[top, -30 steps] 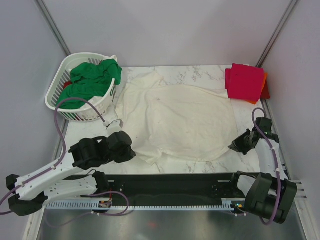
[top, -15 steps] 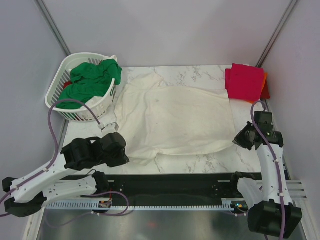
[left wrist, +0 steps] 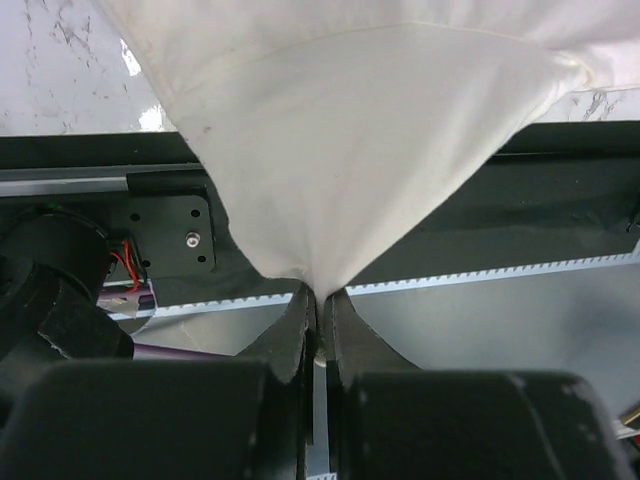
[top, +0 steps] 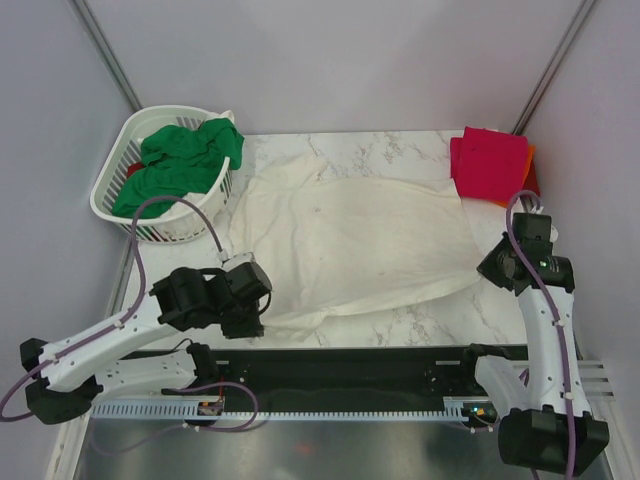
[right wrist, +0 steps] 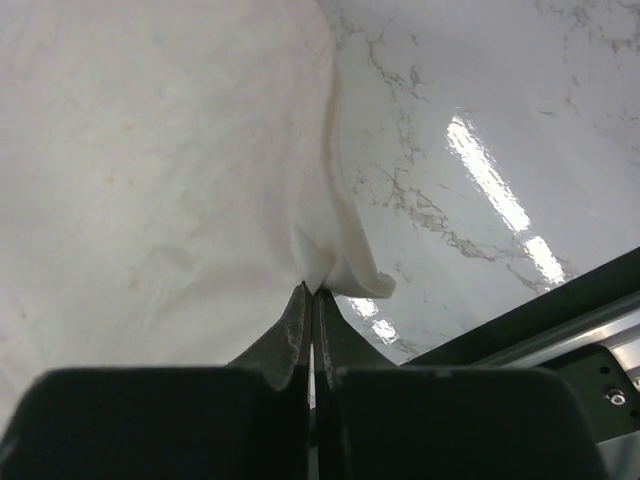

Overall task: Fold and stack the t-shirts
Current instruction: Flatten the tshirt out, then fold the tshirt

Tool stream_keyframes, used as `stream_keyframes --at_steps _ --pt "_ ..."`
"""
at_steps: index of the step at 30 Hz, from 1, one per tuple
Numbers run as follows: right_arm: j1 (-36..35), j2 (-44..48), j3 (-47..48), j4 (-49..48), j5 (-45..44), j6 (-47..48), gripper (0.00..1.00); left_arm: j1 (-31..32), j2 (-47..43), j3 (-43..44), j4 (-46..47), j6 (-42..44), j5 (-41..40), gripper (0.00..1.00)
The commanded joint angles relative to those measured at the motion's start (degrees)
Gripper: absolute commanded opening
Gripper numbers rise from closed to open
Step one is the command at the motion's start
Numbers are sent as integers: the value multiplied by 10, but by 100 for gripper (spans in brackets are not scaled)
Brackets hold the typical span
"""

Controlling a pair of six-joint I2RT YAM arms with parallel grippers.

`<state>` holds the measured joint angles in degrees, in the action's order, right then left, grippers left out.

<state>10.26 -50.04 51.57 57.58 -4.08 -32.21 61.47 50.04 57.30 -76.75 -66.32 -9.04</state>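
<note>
The large cream-white t-shirt point(top: 355, 240) lies spread over the middle of the marble table. My left gripper point(top: 255, 305) is shut on its near-left hem corner, which hangs as a point of cloth point(left wrist: 330, 160) above my fingertips point(left wrist: 318, 295). My right gripper point(top: 487, 267) is shut on its near-right edge point(right wrist: 200, 150), pinched at the tips point(right wrist: 312, 290). A folded crimson-pink shirt point(top: 488, 163) lies on an orange one point(top: 527, 170) at the back right. A bright green shirt point(top: 185, 160) fills the basket.
The white slotted laundry basket point(top: 160, 228) stands at the back left. The black rail point(top: 340, 375) runs along the table's near edge. Grey walls close in left, right and back. Bare marble point(top: 420, 315) shows in front of the shirt.
The right gripper has lifted its end of the shirt's near hem and carried it away from the near edge. The right arm rose and moved back; the left shifted toward the near edge.
</note>
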Motion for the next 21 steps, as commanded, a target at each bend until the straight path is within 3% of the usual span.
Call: stream_keyframes --at_steps 1,4,10,16,21 --pt "-2 -24 21 -60 55 12 0 -2 35 58 -1 56 -26 3" --pt "-2 -65 41 -95 83 10 0 -23 89 97 32 129 -27 4" --pt "-5 -181 114 -133 97 17 0 -161 195 147 113 310 45 2" --pt "-15 -282 172 -164 97 15 0 -255 303 227 134 420 86 2" --pt "-17 -342 200 -179 90 14 0 -294 392 301 134 472 103 2"
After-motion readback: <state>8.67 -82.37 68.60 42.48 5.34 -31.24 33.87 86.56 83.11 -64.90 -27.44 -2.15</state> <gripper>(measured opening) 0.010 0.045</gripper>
